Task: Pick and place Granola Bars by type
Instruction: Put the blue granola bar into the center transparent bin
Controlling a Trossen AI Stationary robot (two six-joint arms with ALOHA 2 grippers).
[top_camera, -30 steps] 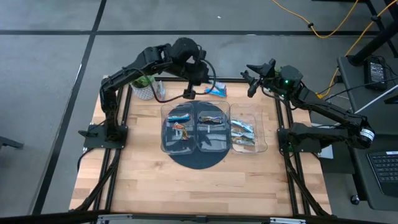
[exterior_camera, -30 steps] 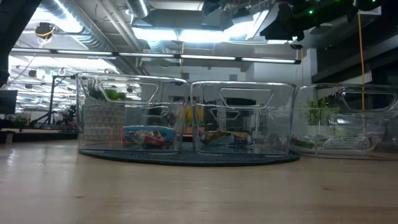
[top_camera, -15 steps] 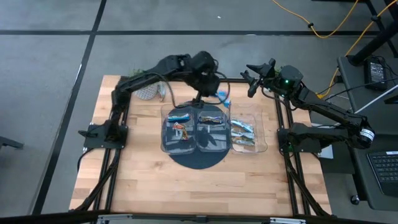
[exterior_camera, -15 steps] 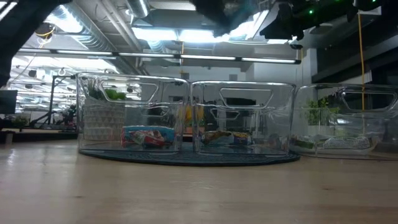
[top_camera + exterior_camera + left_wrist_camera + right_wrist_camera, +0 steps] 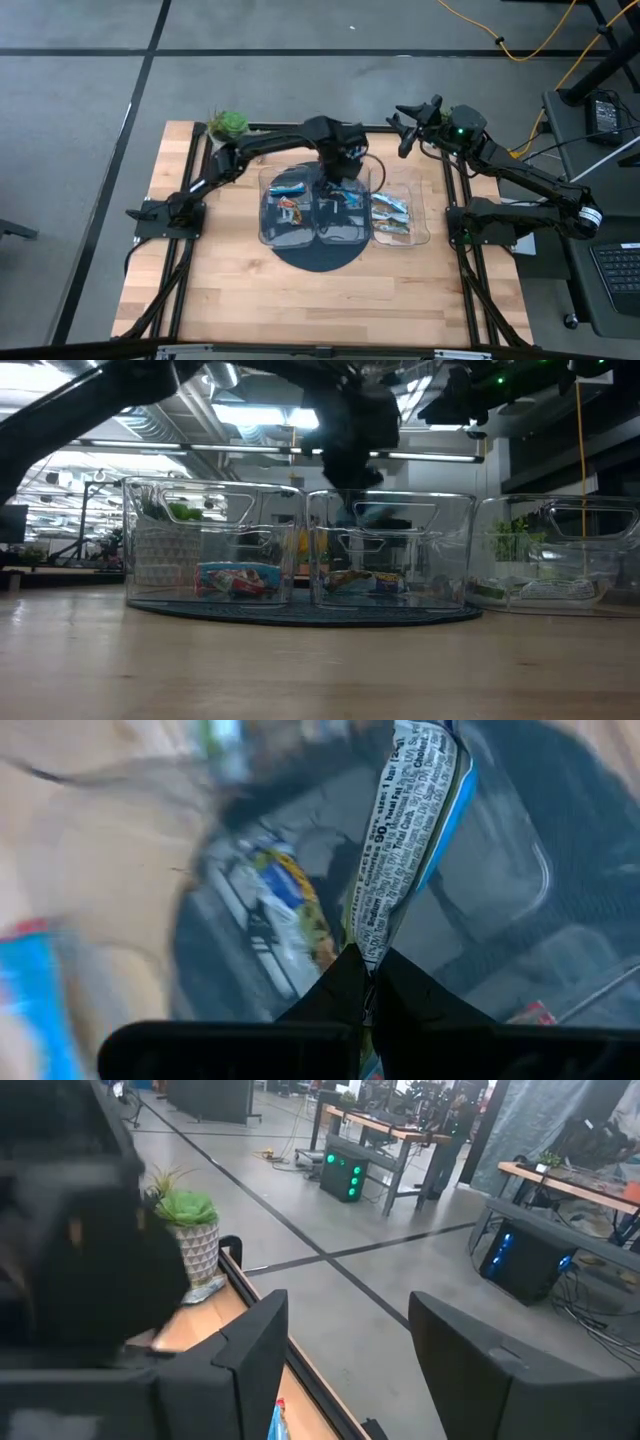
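1. Three clear trays sit mid-table on wood planks, left to right in low view: left tray [image 5: 205,550], middle tray [image 5: 390,550], right tray [image 5: 560,555]. Thin, rigid, glossy plastic w/ rounded corners. Left & middle stand on a dark round mat [image 5: 320,255].
2. Sorted bars inside: blue/red wrapper in left tray [image 5: 237,580], brown/tan wrappers in middle tray [image 5: 362,580], silver-blue ones in right tray [image 5: 390,215]. All lie flat on tray floors.
3. Left hand [image 5: 368,982] hangs over middle tray; fingers pressed together, pinching one bar [image 5: 410,830] by the crimped end seam. Bar dangles free, blue-edged wrapper, printed back face showing.
4. Handling, judged: bar is light, semi-stiff core, wrapper crinkly & slippery. Seam pinch holds it but lets it swing; a mid-body grip across the narrow width would be steadier. Avoid hard squeeze – contents likely crumble.
5. Right hand [image 5: 345,1365] waits near far right table edge, fingers spread, holding nothing.
6. Farther: potted plant [image 5: 228,124] at far left corner, ribbed pale pot, green leaves. One more blue wrapper edge [image 5: 276,1422] shows just beyond the right hand's fingers.
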